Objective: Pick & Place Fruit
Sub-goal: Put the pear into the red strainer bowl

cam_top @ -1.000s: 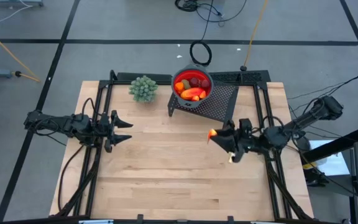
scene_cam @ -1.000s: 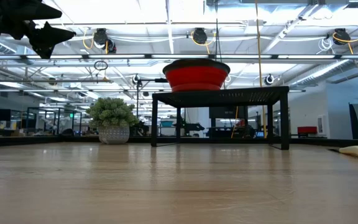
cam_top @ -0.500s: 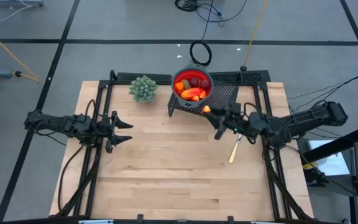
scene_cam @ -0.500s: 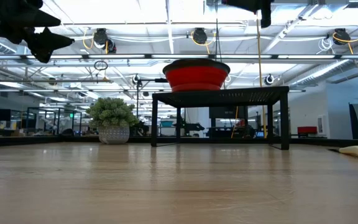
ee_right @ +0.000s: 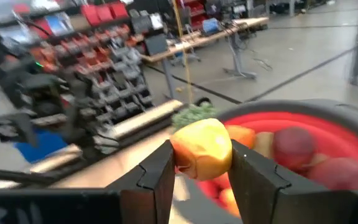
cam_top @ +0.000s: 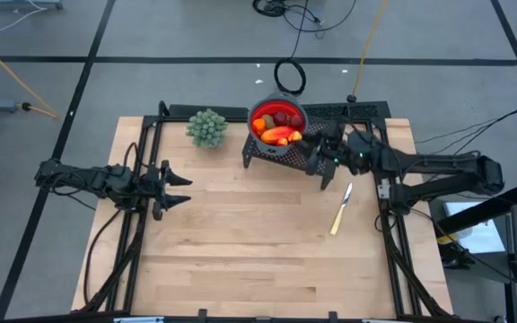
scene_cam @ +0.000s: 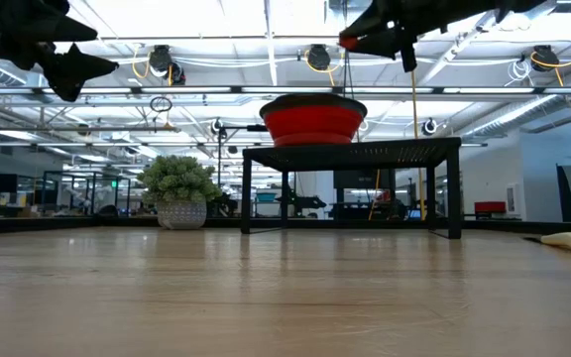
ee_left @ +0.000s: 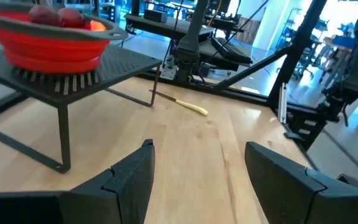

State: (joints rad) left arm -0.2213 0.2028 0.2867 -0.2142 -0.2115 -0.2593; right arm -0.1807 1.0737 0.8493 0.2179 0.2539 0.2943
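A red bowl (cam_top: 277, 121) stands on a black mesh rack (cam_top: 323, 136) at the table's far middle and holds several fruit pieces (cam_top: 276, 135). My right gripper (cam_top: 305, 144) hovers at the bowl's right rim, above rack height (scene_cam: 357, 42), shut on an orange-yellow fruit piece (ee_right: 202, 148). The bowl's red inside (ee_right: 303, 134) with more fruit (ee_right: 291, 146) lies just beyond it. My left gripper (cam_top: 183, 187) hangs open over the table's left side, nothing between its fingers (ee_left: 197, 171). My right gripper pinches the orange-yellow fruit piece by its two opposite sides (ee_right: 180, 155) between its two fingers (ee_right: 157, 177). The fingers lie about level and come from the table's right. The piece is lifted clear, beside the bowl's rim.
A green bushy plant ball (cam_top: 206, 126) sits left of the rack near the far edge. A thin pale-yellow piece (cam_top: 340, 209) lies on the wood right of centre. Bare wood fills the table's middle and near half (cam_top: 240, 251).
My right gripper has swung from above the table's right middle toward the far edge and the red bowl, rolling as it went, and still carries the orange-yellow piece. The pale-yellow piece it stood over now shows on the wood.
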